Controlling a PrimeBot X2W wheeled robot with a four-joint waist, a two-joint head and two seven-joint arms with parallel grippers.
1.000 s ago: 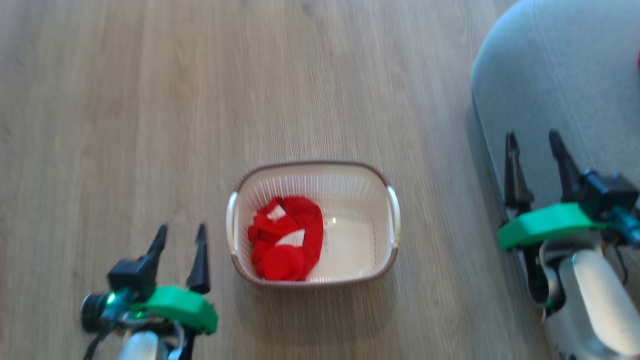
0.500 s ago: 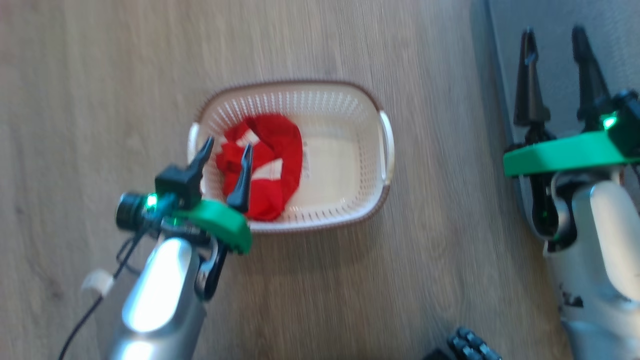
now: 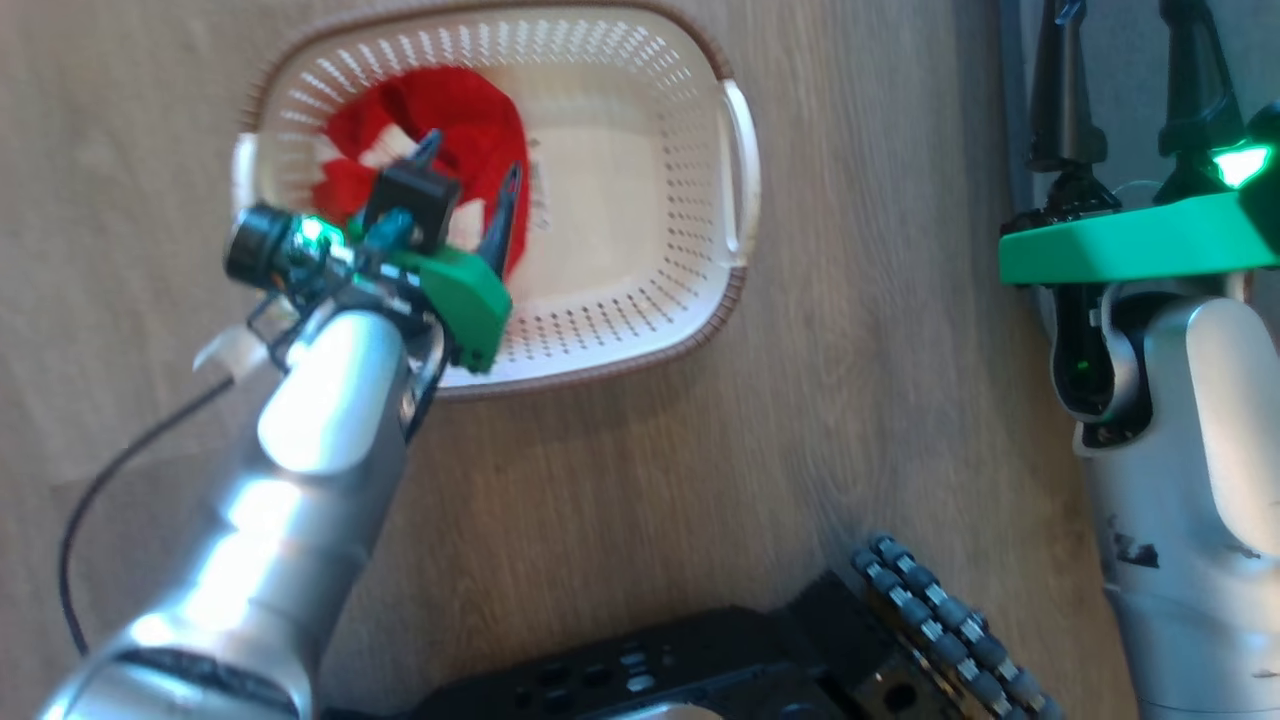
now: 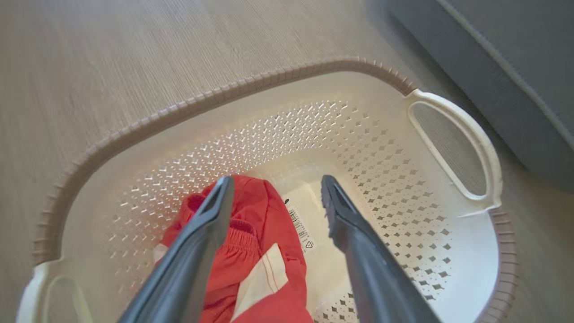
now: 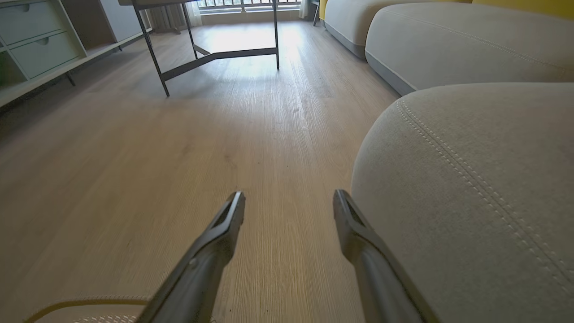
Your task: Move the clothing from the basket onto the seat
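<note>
I see red clothing [image 4: 258, 224] with white patches in the cream, perforated, brown-rimmed basket [image 4: 278, 134]; beside it, a grey pale-stitched seat [image 5: 484, 179].

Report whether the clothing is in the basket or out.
In. The clothing lies bunched inside the basket; the left gripper hangs open over it.
</note>
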